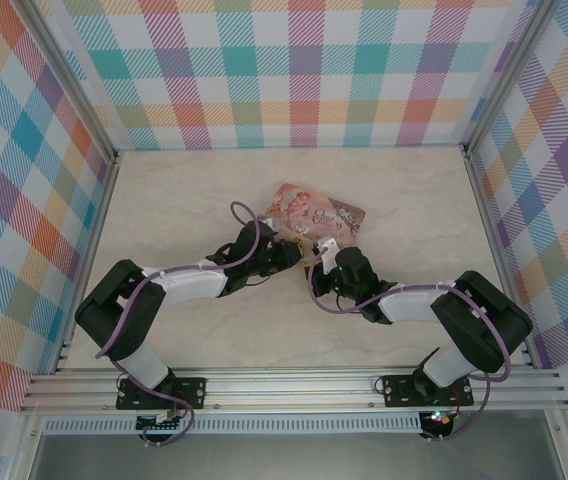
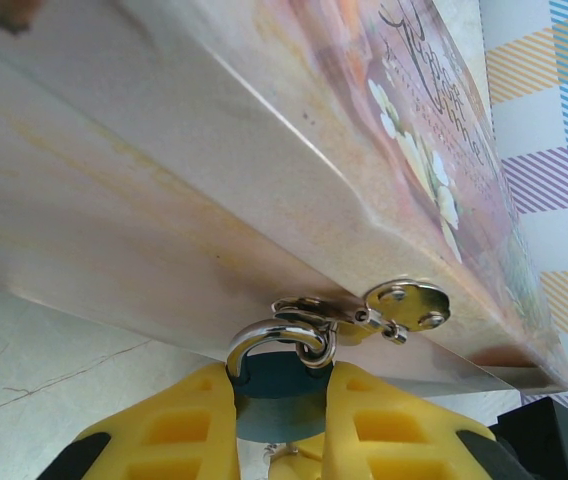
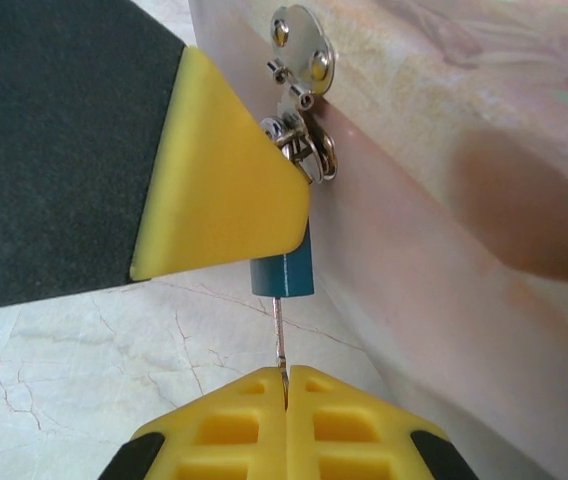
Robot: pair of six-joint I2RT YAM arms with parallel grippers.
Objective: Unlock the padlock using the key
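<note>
The padlock [image 2: 276, 378] has a small blue-teal body, and its silvery shackle [image 2: 264, 338] is hooked through the hasp [image 2: 404, 305] on the pink tin's front wall. My left gripper [image 2: 280, 402] is shut on the padlock body from both sides. In the right wrist view the padlock [image 3: 284, 272] pokes out below the left gripper's yellow finger [image 3: 224, 180]. The key [image 3: 280, 330], a thin metal sliver, runs straight from the padlock's underside down into my right gripper [image 3: 286, 388], which is shut on its end. From above, both grippers [image 1: 294, 255] [image 1: 326, 262] meet at the tin's near edge.
The pink illustrated tin [image 1: 314, 212] lies flat near the middle of the marble table [image 1: 184, 200], with both arms converging on it. Checked walls [image 1: 284, 70] enclose the table on three sides. Bare tabletop lies to the left, right and behind the tin.
</note>
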